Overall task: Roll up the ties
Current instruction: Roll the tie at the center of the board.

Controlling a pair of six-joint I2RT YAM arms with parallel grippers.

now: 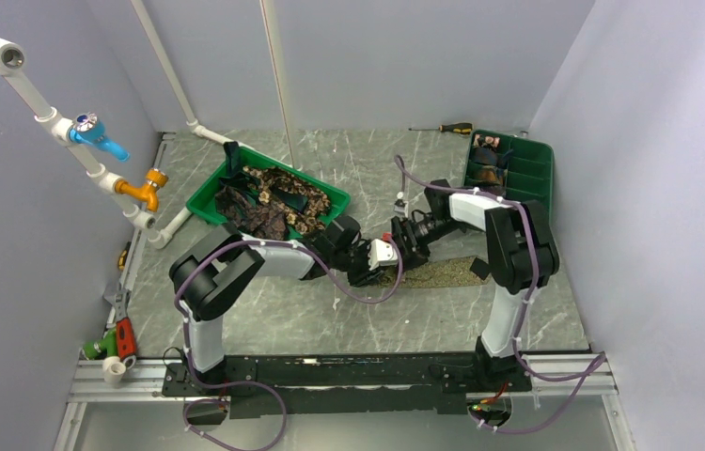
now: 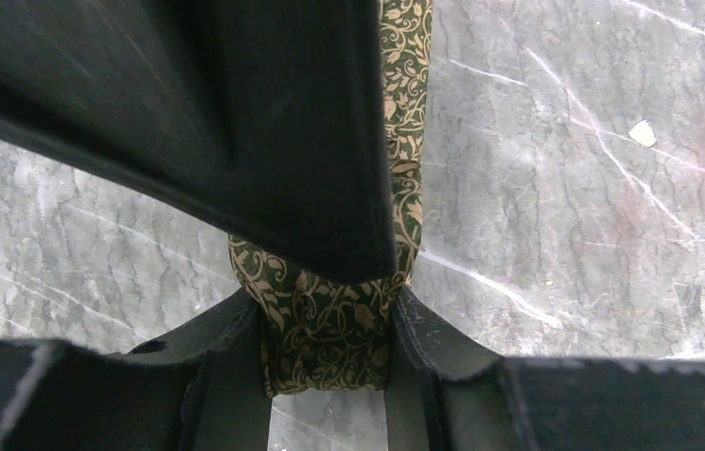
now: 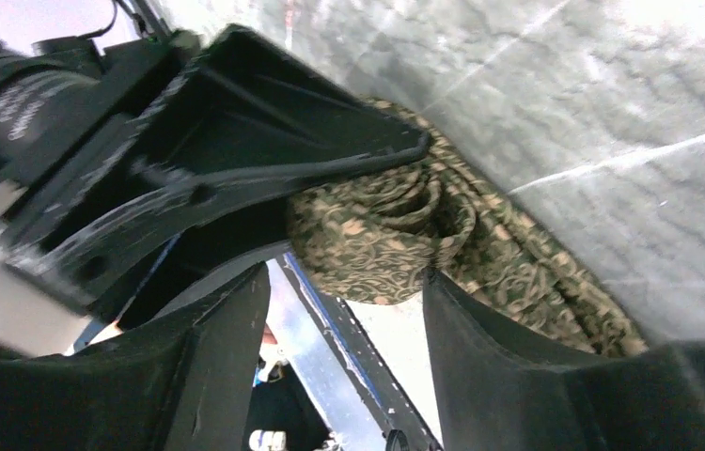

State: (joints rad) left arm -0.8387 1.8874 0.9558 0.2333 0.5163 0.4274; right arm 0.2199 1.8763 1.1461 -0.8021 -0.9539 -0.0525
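An olive-tan patterned tie [image 1: 443, 272] lies as a strip on the table, its left end rolled into a small coil. My left gripper [image 1: 368, 263] is shut on that coil [image 2: 325, 338], with both fingers pressed on its sides in the left wrist view [image 2: 325, 310]. The strip runs away past it [image 2: 407, 94]. My right gripper [image 1: 396, 246] meets it from the right. In the right wrist view it [image 3: 347, 282] stands open, and the coil [image 3: 377, 235] sits at its fingertips, touching the right finger [image 3: 480, 357]. More ties [image 1: 269, 202] lie heaped in the left tray.
A green tray [image 1: 212, 176] stands at the back left. A compartment tray [image 1: 541, 150] at the back right holds coiled ties [image 1: 488, 169]. A screwdriver [image 1: 443, 128] lies by the back wall. White pipes with valves [image 1: 95, 136] and hand tools [image 1: 118, 338] are along the left side.
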